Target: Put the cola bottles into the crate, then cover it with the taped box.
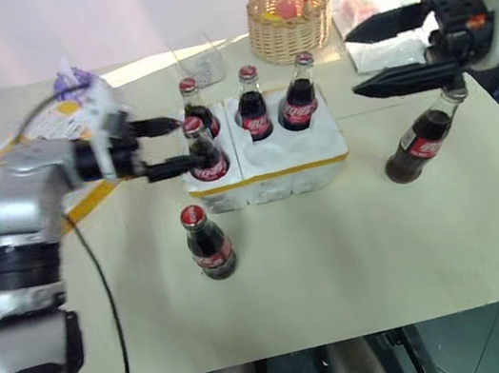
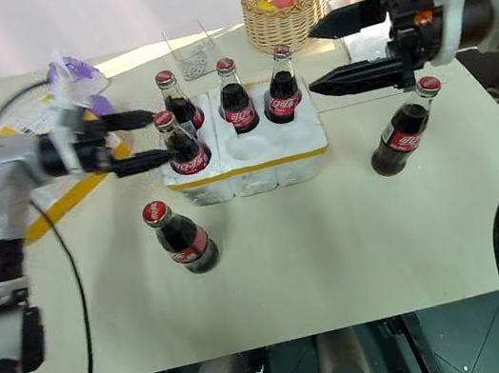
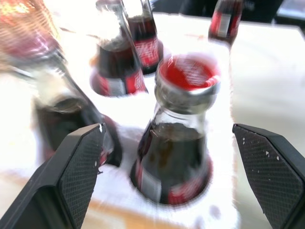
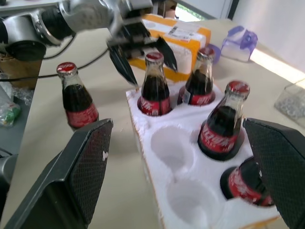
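Small dark cola bottles (image 1: pixel 210 243): glossy clear glass, shiny red metal caps, smooth red labels. Low white six-hole crate (image 1: pixel 269 162): matt, grainy foam; glossy yellow tape band round base. Round tan basket (image 1: pixel 289 18): rough woven wicker. Beige table (image 1: pixel 341 267): smooth, matt. Black gripper fingers (image 3: pixel 78 171): matt plastic, cross-hatched textured pads. White box with yellow stripes (image 4: pixel 183 36): smooth tape, paper label.

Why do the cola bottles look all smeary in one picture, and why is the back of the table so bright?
In the left wrist view the small glass cola bottles with red caps are streaked with blur, though the black fingers stay crisp. In the left eye view sunlight washes out the beige table's far edge beside the woven wicker basket. In the right wrist view the low white foam crate looks reasonably sharp.
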Robot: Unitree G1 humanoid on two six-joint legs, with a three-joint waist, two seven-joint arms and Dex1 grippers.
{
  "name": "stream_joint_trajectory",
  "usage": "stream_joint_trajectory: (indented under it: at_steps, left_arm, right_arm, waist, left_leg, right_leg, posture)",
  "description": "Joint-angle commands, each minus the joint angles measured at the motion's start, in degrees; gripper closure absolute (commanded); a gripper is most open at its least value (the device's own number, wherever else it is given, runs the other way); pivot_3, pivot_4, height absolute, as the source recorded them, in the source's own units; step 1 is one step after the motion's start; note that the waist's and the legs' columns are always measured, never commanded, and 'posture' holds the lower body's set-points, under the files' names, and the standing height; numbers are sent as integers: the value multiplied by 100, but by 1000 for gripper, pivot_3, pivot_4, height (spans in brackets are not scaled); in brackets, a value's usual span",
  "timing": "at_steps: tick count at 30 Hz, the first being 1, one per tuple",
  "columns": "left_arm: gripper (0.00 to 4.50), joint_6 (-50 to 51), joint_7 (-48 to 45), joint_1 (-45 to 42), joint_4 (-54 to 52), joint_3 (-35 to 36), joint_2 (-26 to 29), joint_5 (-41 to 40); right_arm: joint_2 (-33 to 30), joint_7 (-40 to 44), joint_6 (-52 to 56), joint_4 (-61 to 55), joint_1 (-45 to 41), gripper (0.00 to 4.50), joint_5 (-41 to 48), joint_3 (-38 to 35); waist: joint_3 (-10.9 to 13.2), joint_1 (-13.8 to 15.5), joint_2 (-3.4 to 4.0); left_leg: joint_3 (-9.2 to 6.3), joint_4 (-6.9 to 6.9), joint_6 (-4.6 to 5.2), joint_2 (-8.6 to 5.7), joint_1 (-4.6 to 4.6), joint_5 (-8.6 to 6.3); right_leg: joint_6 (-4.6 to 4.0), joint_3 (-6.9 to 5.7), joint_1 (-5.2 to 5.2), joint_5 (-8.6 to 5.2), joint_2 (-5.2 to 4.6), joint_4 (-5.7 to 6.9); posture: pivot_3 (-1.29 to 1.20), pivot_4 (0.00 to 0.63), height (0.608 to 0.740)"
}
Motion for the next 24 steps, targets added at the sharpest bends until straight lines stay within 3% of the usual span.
stream_joint_trajectory:
  at_steps: [1,9,16,24]
  left_arm:
    - [34,661,-191,75,-570,624,506,-700]
    - [34,1032,-1031,1334,-1436,1227,2022,-1202]
    - [34,654,-1039,2244,-1832,1380,2259,-1073]
    - [34,488,-1005,2542,-1880,1351,2343,-1070]
  right_arm:
    - [159,9,-100,6,-367,0,-52,21]
    - [663,10,395,-792,-360,0,226,330]
    - [1223,-567,719,-2154,713,0,382,788]
    - [1857,-1285,250,-2489,1869,0,-116,1462]
  waist:
    - [-1,15,1]
    - [0,12,0]
    - [-8,41,-14]
    - [-14,34,-23]
  left_leg:
    - [0,0,0,0,0,0]
    - [2,-2,-2,-2,0,1]
    - [-1,3,23,-2,2,-13]
    - [-1,-1,14,0,8,-8]
  right_leg:
    - [0,0,1,0,0,-1]
    - [0,6,-1,0,0,0]
    - [-3,12,8,1,0,-1]
    - [-5,14,9,1,1,1]
  posture:
    - [0,150,740]
    - [0,150,740]
    - [0,150,740]
    - [0,150,740]
